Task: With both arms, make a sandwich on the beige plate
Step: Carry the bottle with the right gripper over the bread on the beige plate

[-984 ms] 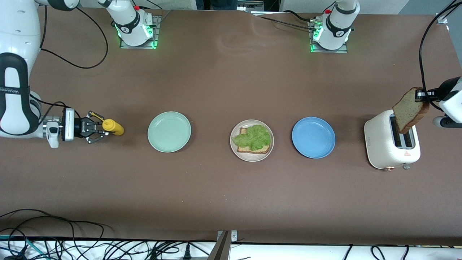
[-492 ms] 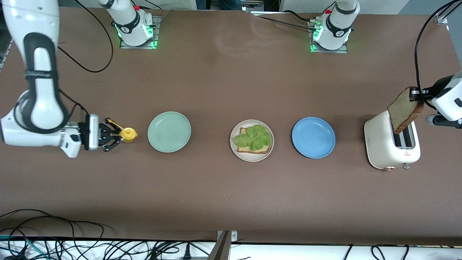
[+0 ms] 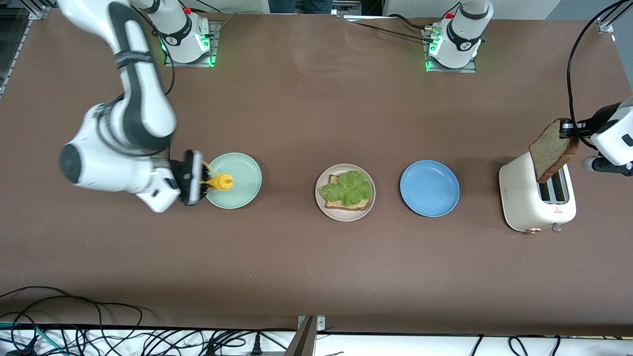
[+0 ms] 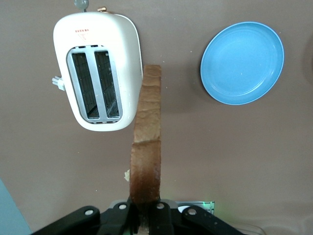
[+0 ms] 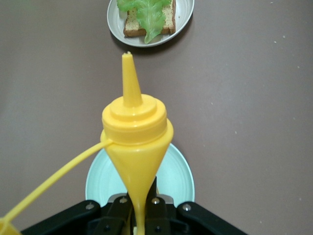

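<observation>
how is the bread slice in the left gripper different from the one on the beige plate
The held bread slice hangs on edge in the air over the toaster, pinched by the shut left gripper; the slice on the beige plate lies flat. The held slice is bare, while the plated bread slice is mostly covered by a lettuce leaf. Both are tan with a darker crust.

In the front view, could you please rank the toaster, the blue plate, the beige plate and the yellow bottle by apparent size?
1. Toaster
2. Blue plate
3. Beige plate, close to the blue one
4. Yellow bottle; it is held in the air over the mint plate, so its rank is unsure.
</observation>
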